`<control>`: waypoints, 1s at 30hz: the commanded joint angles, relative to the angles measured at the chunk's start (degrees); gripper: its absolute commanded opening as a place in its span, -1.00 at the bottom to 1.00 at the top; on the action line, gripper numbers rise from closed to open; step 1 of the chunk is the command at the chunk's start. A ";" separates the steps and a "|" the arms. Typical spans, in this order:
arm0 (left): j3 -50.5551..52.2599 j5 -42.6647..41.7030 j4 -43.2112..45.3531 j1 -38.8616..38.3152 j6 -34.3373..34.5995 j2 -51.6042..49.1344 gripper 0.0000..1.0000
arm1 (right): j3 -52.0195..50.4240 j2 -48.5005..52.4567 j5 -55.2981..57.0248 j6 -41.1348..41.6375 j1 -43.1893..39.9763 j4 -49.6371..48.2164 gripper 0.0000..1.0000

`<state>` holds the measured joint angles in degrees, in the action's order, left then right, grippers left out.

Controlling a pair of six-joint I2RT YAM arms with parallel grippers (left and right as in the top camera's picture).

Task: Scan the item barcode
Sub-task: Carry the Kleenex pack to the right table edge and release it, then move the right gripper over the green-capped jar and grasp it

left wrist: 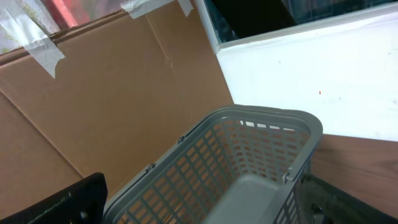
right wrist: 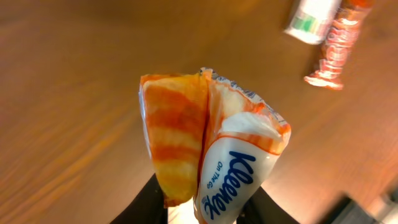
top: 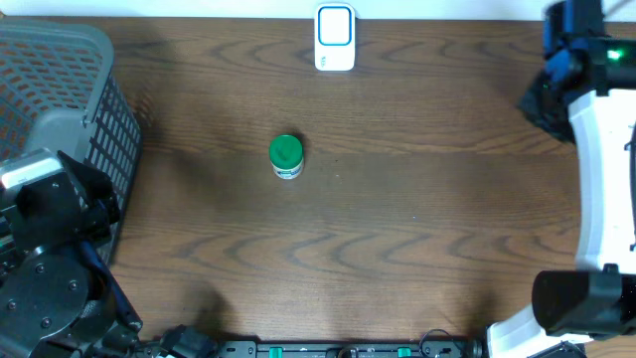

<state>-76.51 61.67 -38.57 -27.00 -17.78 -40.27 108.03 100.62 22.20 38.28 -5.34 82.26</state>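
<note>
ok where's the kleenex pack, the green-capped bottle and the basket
kleenex pack (right wrist: 227, 177): right wrist view, white printed face
green-capped bottle (top: 286, 151): overhead view, its cap
basket (left wrist: 267, 116): left wrist view, far rim

A dark wood-grain table (top: 397, 229) fills the overhead view under even light. Ahead of the left fingers (left wrist: 68, 202), taped brown cardboard (left wrist: 112, 93) stands beside a white surface (left wrist: 323, 68) and a dark, white-framed panel (left wrist: 261, 15).
</note>
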 commanded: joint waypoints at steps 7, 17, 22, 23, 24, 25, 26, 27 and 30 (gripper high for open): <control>-0.04 0.52 0.15 0.20 0.55 0.24 0.96 | -26.18 1.84 5.53 -3.19 -19.39 -22.64 -0.51; -0.04 0.52 0.15 0.20 0.55 0.24 0.96 | -30.86 3.52 0.72 -5.18 -34.10 -29.11 0.55; -0.04 0.52 0.15 0.20 0.55 0.24 0.96 | -24.55 3.15 -10.71 -7.82 -38.05 -25.55 0.98; -0.04 0.52 0.15 0.20 0.55 0.24 0.96 | -22.86 3.04 -13.55 -8.50 -38.40 -24.37 0.99; -0.04 0.52 0.15 0.20 0.55 0.24 0.96 | -20.81 2.97 -16.90 -8.59 -38.56 -22.64 0.98; -0.04 0.52 0.15 0.20 0.55 0.24 0.96 | -19.04 2.89 -19.78 -8.59 -38.47 -21.11 0.99; -0.04 0.52 0.15 0.20 0.55 0.24 0.96 | -17.42 2.84 -22.69 -8.59 -38.10 -19.74 0.98; -0.04 0.52 0.15 0.20 0.55 0.24 0.96 | -15.72 2.75 -25.77 -8.61 -37.42 -18.29 0.98; -0.04 0.52 0.17 0.20 0.55 0.24 0.96 | -13.14 1.90 -36.30 -10.49 -33.64 -15.98 0.98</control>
<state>-76.51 61.67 -38.57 -27.00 -17.78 -40.27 92.49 104.68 0.75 30.63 -42.52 65.34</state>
